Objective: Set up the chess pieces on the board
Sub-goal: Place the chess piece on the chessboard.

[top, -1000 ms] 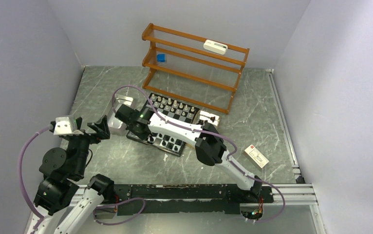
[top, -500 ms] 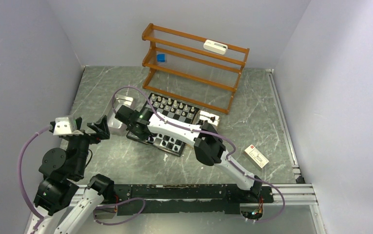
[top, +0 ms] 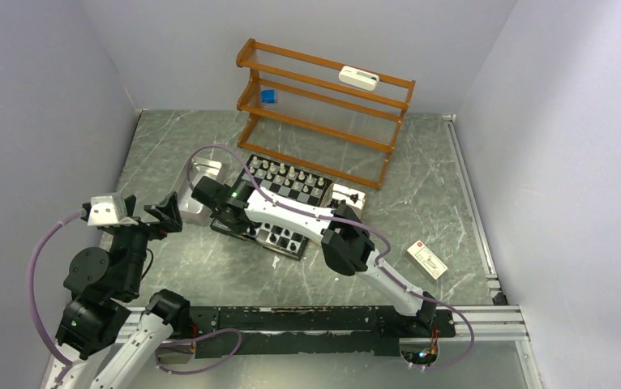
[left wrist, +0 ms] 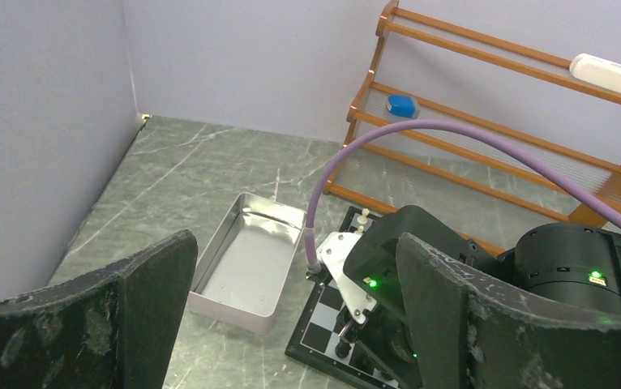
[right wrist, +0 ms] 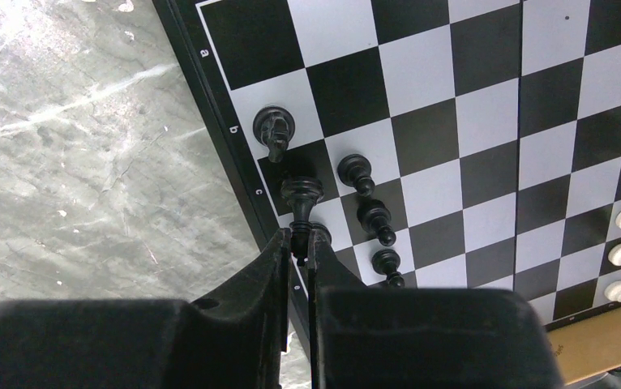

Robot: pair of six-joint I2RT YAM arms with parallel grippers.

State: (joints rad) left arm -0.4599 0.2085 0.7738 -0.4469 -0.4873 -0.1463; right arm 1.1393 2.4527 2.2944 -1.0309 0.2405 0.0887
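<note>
The board (top: 295,211) lies mid-table, with white chess pieces (top: 291,174) along its far side and black ones (top: 287,237) along the near side. My right gripper (right wrist: 299,237) is shut on the top of a black piece (right wrist: 301,194) that stands at the board's (right wrist: 486,121) near edge by the letter c. A black knight (right wrist: 273,128) stands one square away, and black pawns (right wrist: 374,219) stand in the row beside it. In the top view the right gripper (top: 246,229) is over the board's near-left corner. My left gripper (top: 165,212) hangs open left of the board, holding nothing.
A shiny metal tray (top: 207,167) sits just left of the board. A wooden shelf rack (top: 323,113) stands behind it, carrying a white item (top: 358,78) and a blue one (top: 268,96). A small tan box (top: 426,259) lies at the right.
The right arm has stayed over the board's near-left corner. The left arm has not moved.
</note>
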